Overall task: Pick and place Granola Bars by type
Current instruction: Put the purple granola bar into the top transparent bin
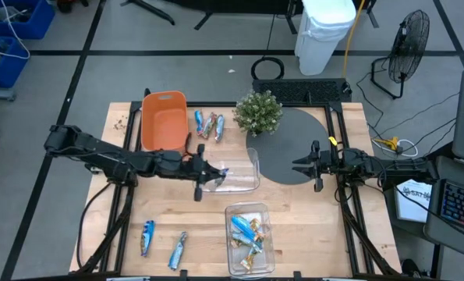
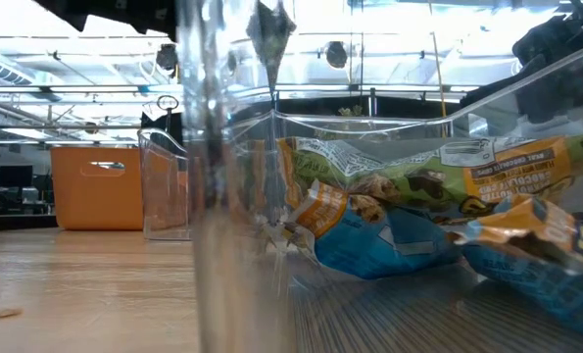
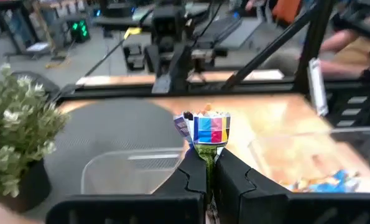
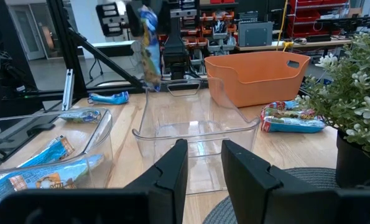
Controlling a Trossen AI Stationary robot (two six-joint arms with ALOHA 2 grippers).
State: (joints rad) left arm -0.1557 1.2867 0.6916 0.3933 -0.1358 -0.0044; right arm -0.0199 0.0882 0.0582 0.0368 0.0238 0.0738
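Granola bars are spread over your light wooden table (image 1: 309,226) in several groups. One blue-and-silver foil-wrapped bar (image 3: 207,132) is pinched by its end between the closed fingers of your left gripper (image 3: 209,177), which holds it above the empty clear plastic bin (image 1: 243,173) at the middle of the table. In the right wrist view you see that same bar (image 4: 148,46) hanging over the bin's open top.

A second clear plastic bin (image 1: 249,238) near the front edge already holds a pile of blue and gold-wrapped bars (image 1: 247,232); the low view looks straight through its wall at them. Two loose blue bars (image 1: 163,242) lie on the wood at the front left, well apart from both bins. A small cluster of bars with blue, green and reddish wrappers (image 1: 208,125) lies between the orange plastic basket (image 1: 164,121) and the small potted green plant (image 1: 258,112) at the back.

Your right gripper (image 1: 313,165) waits over the dark round mat (image 1: 294,140) to the right of the empty bin. Its fingers stand partly apart with nothing between them, and they point toward the bin.
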